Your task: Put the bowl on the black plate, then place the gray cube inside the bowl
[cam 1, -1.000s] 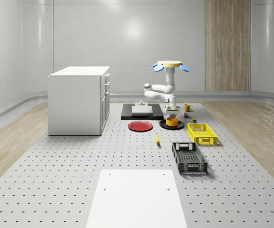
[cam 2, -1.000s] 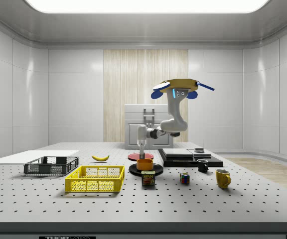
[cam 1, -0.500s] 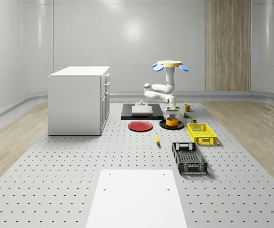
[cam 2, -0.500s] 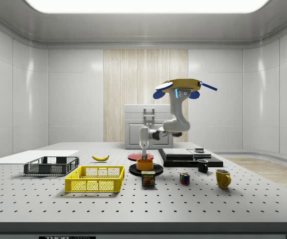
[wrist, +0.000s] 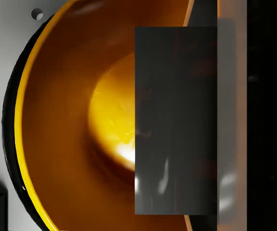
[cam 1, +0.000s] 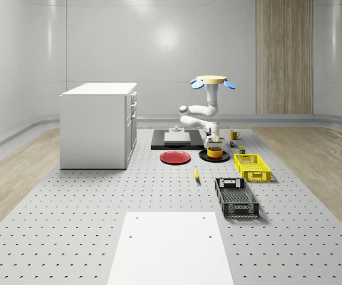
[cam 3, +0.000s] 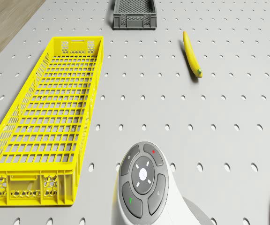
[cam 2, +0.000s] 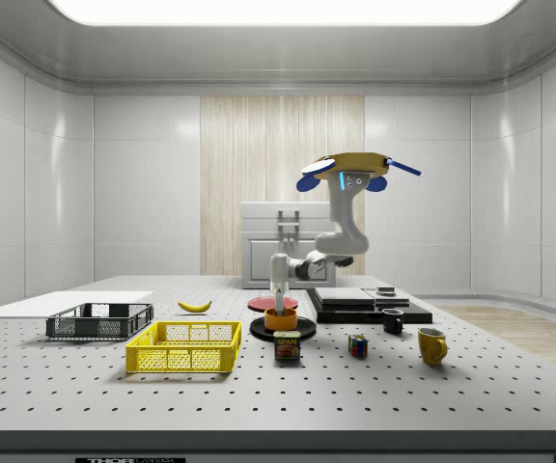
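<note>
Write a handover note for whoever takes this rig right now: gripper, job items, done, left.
Gripper: shut on the gray cube, lowered into the orange bowl.
Drone: hovering over the perforated table, beside the bowl.
Done: the bowl sits on the round black plate.
Left: release the cube in the bowl, lift clear. In the wrist view the cube looks off the bowl's centre, so check alignment first.

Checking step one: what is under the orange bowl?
The orange bowl sits on the round black plate, whose rim shows around it. The plate's centre is covered.
</note>
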You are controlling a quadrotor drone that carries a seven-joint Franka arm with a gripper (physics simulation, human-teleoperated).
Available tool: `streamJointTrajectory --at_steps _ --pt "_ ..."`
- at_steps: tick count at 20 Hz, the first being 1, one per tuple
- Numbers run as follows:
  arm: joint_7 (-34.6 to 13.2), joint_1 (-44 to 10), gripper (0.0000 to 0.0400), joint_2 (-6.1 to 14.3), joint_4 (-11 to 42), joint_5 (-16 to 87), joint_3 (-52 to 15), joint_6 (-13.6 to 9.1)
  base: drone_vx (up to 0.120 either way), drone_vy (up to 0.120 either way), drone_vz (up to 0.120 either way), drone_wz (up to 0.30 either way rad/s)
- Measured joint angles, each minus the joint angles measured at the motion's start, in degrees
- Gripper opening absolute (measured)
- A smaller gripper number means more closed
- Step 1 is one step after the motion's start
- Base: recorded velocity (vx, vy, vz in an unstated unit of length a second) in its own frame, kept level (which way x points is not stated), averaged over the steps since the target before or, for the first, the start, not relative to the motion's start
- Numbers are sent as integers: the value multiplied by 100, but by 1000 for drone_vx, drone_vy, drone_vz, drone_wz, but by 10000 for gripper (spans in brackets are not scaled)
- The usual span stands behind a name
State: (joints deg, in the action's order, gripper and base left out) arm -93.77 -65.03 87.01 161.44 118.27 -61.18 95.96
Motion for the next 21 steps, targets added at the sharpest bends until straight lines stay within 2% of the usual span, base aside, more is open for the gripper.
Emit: streamJointTrajectory --at_steps 3,6,9,14,21 --pt "7 -48 262 -37 -102 196 203 72 0 0 0 0" --pt "18 -55 335 -70 -139 275 279 80 0 0 0 0" --pt "31 -8 369 -87 -82 197 187 9 0 0 0 0" --pt "46 100 391 -101 79 -85 -124 -169 0 0 0 0" --pt "52 170 398 -124 185 -306 -366 -302 0 0 0 0"
